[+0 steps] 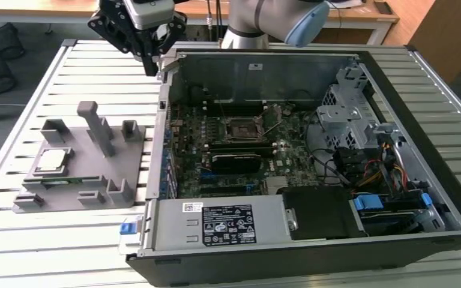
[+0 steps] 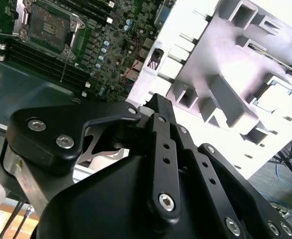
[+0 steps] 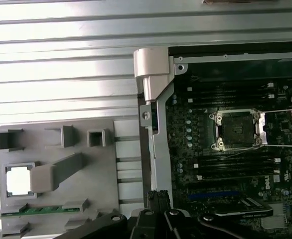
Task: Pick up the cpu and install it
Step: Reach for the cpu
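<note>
The cpu, a pale silvery square chip, lies flat in a recess of the grey holder block on the slatted table, at the exterior view's left. In the first wrist view the cpu sits in the same recess. My gripper hangs in the air above the table by the far left corner of the computer case, well away from the cpu. Its fingers are together and hold nothing. The motherboard socket lies open inside the case, also seen as the socket and the socket.
The open computer case fills the table's middle and right, with a drive cage, cables and a power supply inside. A thin green circuit strip lies in the holder block near the cpu. Upright grey posts rise from the block.
</note>
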Tool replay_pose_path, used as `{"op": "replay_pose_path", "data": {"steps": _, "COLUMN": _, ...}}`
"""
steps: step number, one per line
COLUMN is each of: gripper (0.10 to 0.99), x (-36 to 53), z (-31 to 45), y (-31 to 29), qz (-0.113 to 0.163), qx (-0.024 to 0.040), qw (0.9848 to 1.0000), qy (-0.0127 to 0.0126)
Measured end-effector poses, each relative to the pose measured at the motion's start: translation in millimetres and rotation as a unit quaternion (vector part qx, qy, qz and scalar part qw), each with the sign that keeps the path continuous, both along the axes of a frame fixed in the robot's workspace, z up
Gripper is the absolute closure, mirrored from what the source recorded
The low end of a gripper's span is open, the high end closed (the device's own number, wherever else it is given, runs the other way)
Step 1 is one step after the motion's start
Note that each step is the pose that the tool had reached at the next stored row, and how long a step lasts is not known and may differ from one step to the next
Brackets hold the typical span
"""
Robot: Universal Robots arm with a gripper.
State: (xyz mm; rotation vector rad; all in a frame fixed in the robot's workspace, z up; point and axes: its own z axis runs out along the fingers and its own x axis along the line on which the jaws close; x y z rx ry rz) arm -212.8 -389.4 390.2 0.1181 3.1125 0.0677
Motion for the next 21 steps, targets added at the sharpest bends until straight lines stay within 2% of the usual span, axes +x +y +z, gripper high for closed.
{"op": "replay_pose_path", "data": {"steps": 21, "gripper": 0.980, "x": -27.2, "z": -1.0, "y": 3.5, "qz": 0.000, "qx": 0.0000, "qw": 1.0000, "qy": 0.0000}}
